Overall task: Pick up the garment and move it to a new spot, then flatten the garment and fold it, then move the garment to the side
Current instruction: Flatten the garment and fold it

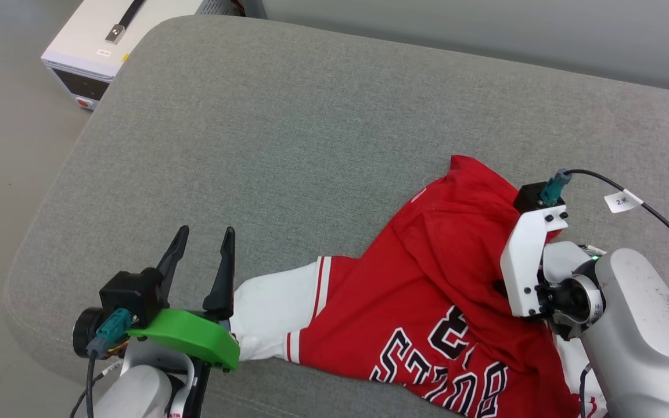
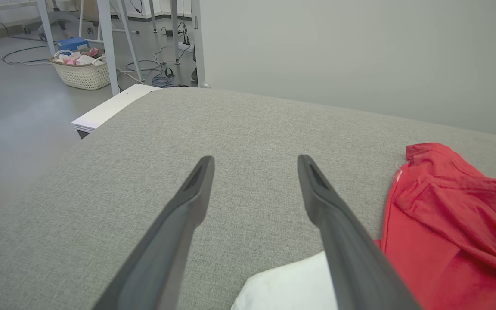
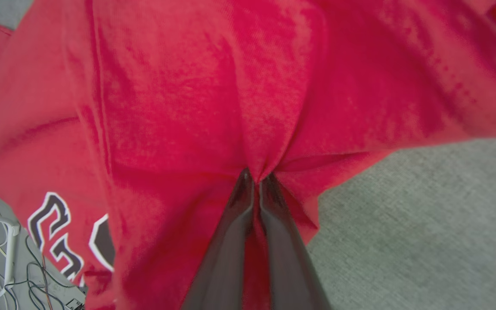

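The garment [image 1: 427, 290], a red jersey shirt with white sleeves and black white-edged lettering, lies crumpled at the front right of the grey cushion [image 1: 288, 133]. My right gripper [image 3: 256, 180] is shut on a pinched fold of the red cloth, which bunches around the fingertips. In the head view the right wrist [image 1: 529, 264] presses down into the shirt's red body, its fingers hidden. My left gripper [image 1: 205, 239] stands open over bare cushion, just left of the white sleeve [image 1: 276, 310]. From the left wrist, the open gripper [image 2: 254, 165] holds nothing and the garment [image 2: 446, 224] lies to its right.
A white equipment box [image 1: 99, 49] sits on the floor off the cushion's far left corner. A wicker basket [image 2: 82, 73], table legs and cables stand on the floor beyond. A grey wall [image 1: 485, 35] runs behind the cushion. Bare cushion stretches left and behind the shirt.
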Controlling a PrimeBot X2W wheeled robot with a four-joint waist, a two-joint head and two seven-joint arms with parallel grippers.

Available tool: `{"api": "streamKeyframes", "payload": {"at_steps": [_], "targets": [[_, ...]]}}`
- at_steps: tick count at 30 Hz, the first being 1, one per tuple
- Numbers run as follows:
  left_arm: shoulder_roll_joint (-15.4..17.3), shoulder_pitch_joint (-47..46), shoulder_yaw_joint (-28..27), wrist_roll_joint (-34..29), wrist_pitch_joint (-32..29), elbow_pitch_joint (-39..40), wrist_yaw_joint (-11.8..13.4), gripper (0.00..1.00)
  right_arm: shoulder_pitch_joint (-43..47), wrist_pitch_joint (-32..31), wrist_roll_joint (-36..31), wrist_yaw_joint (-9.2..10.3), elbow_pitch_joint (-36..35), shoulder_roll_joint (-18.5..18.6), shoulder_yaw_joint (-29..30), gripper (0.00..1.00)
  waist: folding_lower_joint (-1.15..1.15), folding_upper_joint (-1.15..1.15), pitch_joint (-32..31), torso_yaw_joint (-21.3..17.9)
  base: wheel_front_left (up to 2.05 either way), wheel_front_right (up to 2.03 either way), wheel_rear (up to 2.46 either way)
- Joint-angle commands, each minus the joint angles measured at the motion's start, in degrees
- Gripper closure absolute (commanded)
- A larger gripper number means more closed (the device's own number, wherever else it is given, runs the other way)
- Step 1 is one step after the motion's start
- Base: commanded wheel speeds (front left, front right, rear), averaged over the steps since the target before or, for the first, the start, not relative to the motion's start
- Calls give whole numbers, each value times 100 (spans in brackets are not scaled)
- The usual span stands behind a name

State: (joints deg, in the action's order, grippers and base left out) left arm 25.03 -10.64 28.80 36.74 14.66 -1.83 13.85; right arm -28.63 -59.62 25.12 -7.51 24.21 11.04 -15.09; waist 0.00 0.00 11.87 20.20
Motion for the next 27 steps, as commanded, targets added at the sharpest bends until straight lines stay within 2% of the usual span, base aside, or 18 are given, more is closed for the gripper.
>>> {"api": "streamKeyframes", "payload": {"at_steps": [1, 11, 20, 27], "targets": [[-29, -35, -32, -78, 33, -42, -30, 0, 19, 37, 85, 2, 113, -59, -51, 100, 0, 0, -48, -13, 0, 0, 0], [-37, -28, 20, -90, 33, -118, -80, 0, -1027, 864, -29, 2, -129, 97, 253, 100, 0, 0, -85, -93, 0, 0, 0], [-132, -152, 115, -81, 29, -194, -176, 0, -2008, 1419, -433, 2, 347, 254, 613, 100, 0, 0, 155, -16, 0, 0, 0], [-246, -307, 132, -103, 31, -282, -305, 0, -2359, 1992, -750, 2, 942, 379, 714, 100, 0, 0, 489, 91, 0, 0, 0]]}}
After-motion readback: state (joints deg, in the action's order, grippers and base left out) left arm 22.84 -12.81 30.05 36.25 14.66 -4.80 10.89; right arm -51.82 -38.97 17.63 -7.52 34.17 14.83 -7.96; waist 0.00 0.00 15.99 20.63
